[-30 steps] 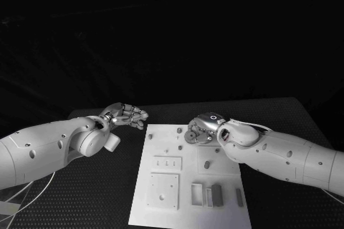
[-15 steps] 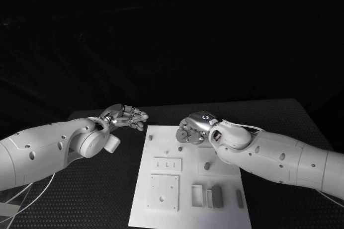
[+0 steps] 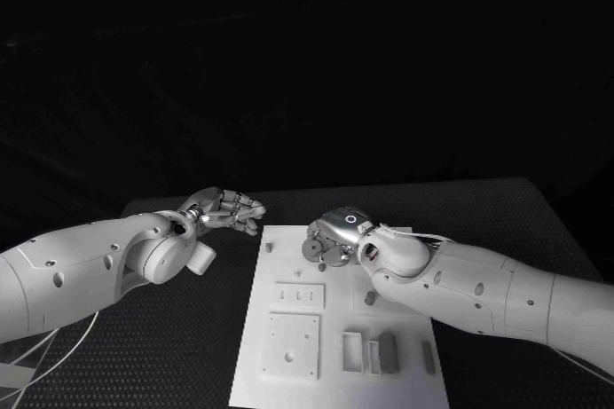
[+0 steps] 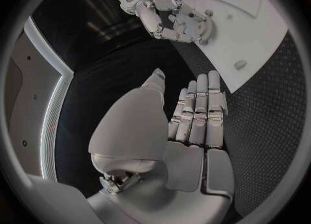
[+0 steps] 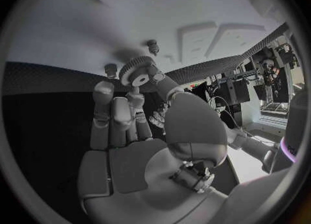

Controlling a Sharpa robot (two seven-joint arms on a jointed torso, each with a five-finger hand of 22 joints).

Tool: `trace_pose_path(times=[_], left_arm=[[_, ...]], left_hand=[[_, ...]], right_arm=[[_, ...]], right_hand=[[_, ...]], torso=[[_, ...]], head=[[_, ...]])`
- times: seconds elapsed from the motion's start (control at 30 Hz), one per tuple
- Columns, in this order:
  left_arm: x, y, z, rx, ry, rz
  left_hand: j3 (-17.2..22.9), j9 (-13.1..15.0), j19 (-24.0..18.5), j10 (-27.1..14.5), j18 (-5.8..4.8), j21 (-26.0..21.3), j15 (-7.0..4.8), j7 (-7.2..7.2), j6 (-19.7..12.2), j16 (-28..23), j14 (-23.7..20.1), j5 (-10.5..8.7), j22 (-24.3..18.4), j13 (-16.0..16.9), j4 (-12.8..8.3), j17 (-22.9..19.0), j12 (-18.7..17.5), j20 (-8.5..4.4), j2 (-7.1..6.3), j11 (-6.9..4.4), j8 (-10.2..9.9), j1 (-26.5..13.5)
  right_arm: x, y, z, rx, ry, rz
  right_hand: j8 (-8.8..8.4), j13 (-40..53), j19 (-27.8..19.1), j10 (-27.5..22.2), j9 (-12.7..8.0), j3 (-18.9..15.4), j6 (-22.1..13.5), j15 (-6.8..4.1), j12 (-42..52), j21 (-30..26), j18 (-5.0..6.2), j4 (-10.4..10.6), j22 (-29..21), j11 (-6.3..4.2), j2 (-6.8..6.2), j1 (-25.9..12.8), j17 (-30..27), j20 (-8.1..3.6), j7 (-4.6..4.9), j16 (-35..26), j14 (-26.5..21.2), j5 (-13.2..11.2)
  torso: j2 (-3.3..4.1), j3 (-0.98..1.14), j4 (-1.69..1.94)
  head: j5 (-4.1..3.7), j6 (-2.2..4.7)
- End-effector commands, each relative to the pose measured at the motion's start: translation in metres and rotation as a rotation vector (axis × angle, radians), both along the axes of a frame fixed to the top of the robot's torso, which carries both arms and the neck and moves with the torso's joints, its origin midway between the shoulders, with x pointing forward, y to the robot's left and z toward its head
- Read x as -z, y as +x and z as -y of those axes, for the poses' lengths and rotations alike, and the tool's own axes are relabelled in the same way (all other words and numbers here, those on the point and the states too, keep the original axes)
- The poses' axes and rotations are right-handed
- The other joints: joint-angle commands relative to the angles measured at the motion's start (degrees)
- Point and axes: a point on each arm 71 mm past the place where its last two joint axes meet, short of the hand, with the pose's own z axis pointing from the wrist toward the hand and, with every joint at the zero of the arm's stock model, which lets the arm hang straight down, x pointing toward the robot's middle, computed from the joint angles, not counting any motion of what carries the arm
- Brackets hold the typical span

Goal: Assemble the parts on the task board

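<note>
Table: a black, finely dimpled table top (image 3: pixel 512 214) fills the lower half of the head view, and beyond its far edge everything is dark.

Board: the white rectangular task board (image 3: pixel 335 387) lies lengthwise in the lower middle of the frame, running from the centre down to the bottom edge.

Board details: one oblong and one square raised white plate sit on its left side, and narrow upright grey block parts (image 3: pixel 387 350) stand near its lower right. A few small dark pegs (image 3: pixel 270 246) dot the upper end.

Right hand: the silver right hand (image 3: pixel 332 240) hovers over the board's upper end, just right of centre. Its fingertips pinch a small grey toothed gear wheel (image 5: pixel 138 71). In the right wrist view the gear sits just above the white board, close to two short pegs.

Left hand: the silver left hand (image 3: pixel 225 208) is at centre left, over the bare table just off the board's upper left corner. It holds nothing; the fingers lie side by side, loosely curved, thumb apart.
</note>
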Motion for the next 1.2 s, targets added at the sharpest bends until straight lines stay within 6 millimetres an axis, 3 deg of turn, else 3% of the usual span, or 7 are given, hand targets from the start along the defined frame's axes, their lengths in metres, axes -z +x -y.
trace_pose_path(times=[0.03, 0.47, 1.0, 1.2], left_arm=[[-0.0007, 0.0001, 0.0009, 0.006, -0.007, 0.004], [-0.0005, 0.0001, 0.0008, 0.007, -0.006, 0.002], [-0.0004, 0.0003, 0.0019, 0.01, -0.007, 0.0], [-0.0003, 0.0005, 0.0024, 0.011, -0.007, 0.0]], left_hand=[[-0.3, 0.1, 0.1, 0.2, 1.18, -0.3, -0.02, 1.74, -0.2, -0.3, 0.3, -0.01, 0.1, 0.1, 0.0, 0.1, -0.3, -0.15, 0.61, 0.14, -0.2, 0.2], [-0.3, 0.1, 0.1, 0.2, 1.18, -0.3, -0.02, 1.74, -0.2, -0.4, 0.4, -0.01, 0.1, 0.1, 0.0, 0.1, -0.3, -0.15, 0.6, 0.14, -0.2, 0.2], [-0.3, 0.1, 0.1, 0.2, 1.18, -0.3, -0.02, 1.75, -0.2, -0.4, 0.4, -0.01, 0.1, 0.1, 0.0, 0.2, -0.3, -0.15, 0.6, 0.14, -0.2, 0.2], [-0.3, 0.1, 0.1, 0.2, 1.18, -0.3, -0.01, 1.75, -0.2, -0.4, 0.4, -0.01, 0.1, 0.1, 0.0, 0.2, -0.3, -0.15, 0.61, 0.14, -0.2, 0.2]], right_arm=[[0.0004, 0.0006, -0.0014, 0.003, 0.0, 0.033], [0.0024, 0.0037, -0.0002, 0.02, 0.014, 0.047], [0.0081, 0.0031, -0.0052, 0.011, 0.018, 0.001], [0.0101, 0.0062, -0.0023, 0.026, 0.018, -0.016]], right_hand=[[1.43, -0.1, 0.3, 0.4, 0.8, 0.1, 2.2, 0.02, -0.2, 0.1, 3.05, 0.3, 0.6, 0.03, -0.57, 0.0, 0.0, -0.19, 1.89, -0.1, 0.4, 0.1], [1.29, -0.2, 0.4, 0.5, 0.7, 0.1, 2.1, 0.04, -0.3, 0.0, 3.05, 0.3, 0.5, 0.06, -0.72, 0.3, 0.0, -0.23, 1.93, -0.1, 0.5, 0.1], [1.17, -0.3, 0.4, 0.6, 0.6, 0.1, 1.9, 0.08, -0.3, -0.1, 3.05, 0.3, 0.5, 0.11, -0.9, 0.5, -0.2, -0.24, 1.98, -0.3, 0.5, 0.1], [0.56, -0.4, 0.3, 0.4, 0.4, 0.1, 1.0, 0.29, -0.6, -0.3, 3.05, 0.3, 0.4, 0.36, -1.24, 0.6, -0.6, -0.17, 2.25, -0.6, 0.2, 0.1]], torso=[[0.01, -0.05, 0.06], [0.0, -0.06, 0.0], [0.01, 0.09, -0.1], [-0.03, 0.04, -0.07]], head=[[0.15, 0.06], [0.3, -0.03], [0.46, -0.21], [0.48, -0.25]])
